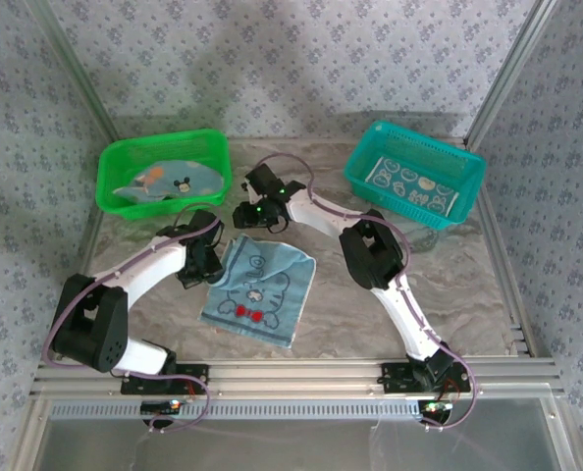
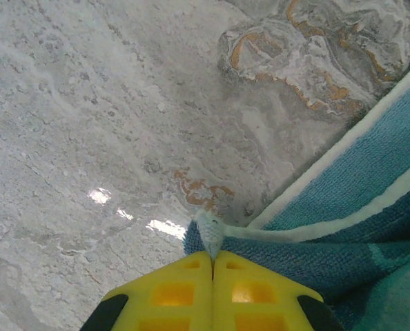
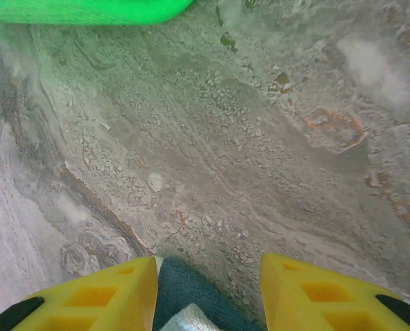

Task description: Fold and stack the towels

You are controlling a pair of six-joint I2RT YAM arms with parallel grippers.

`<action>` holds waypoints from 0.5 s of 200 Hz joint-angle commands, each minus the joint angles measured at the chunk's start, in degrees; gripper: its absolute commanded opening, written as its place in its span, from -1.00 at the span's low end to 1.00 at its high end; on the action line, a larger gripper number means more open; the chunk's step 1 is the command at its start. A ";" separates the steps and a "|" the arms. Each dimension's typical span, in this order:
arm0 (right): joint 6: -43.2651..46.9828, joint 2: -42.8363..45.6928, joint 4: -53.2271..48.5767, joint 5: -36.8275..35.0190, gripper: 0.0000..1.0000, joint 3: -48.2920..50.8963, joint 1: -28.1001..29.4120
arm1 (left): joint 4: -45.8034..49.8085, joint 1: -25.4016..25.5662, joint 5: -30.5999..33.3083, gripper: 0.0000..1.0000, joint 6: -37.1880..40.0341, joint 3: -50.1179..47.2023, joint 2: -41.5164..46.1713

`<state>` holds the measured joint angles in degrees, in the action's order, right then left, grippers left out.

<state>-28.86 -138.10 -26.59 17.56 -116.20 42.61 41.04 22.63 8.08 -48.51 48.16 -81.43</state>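
Note:
A blue towel (image 1: 260, 289) with a cartoon face and a red bow lies flat on the table between the arms. My left gripper (image 2: 212, 256) is shut on the towel's pale-edged corner (image 2: 210, 233); from above, the left gripper (image 1: 211, 267) sits at the towel's left edge. My right gripper (image 3: 208, 283) stands open over the marble, with a dark teal towel corner (image 3: 184, 293) lying between its fingers, close to the left one. In the top view the right gripper (image 1: 246, 218) hovers at the towel's far left corner. More towels lie in the two baskets.
A green basket (image 1: 125, 157) at the back left holds a light blue towel (image 1: 169, 182). A teal basket (image 1: 468, 177) at the back right holds a printed towel (image 1: 409, 186). Aluminium frame posts and patterned walls ring the marble table (image 1: 449, 294).

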 commanded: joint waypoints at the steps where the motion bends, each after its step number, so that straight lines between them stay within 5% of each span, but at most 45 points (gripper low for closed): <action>1: -1.45 -2.19 0.03 2.58 -0.10 -1.81 0.24 | -0.07 0.41 -0.87 -1.00 0.14 -0.43 0.53; 55: -1.55 -2.62 -0.03 4.12 -0.11 -0.91 0.63 | -0.25 0.38 -0.68 -1.00 0.02 -0.30 0.16; 100: -1.63 -2.63 -0.04 4.72 -0.32 -0.69 1.23 | -0.24 0.40 -0.59 -1.00 -0.14 -0.52 0.04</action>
<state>-29.74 -139.94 -26.52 20.71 -116.18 43.16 40.42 22.63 8.10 -48.51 48.14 -81.43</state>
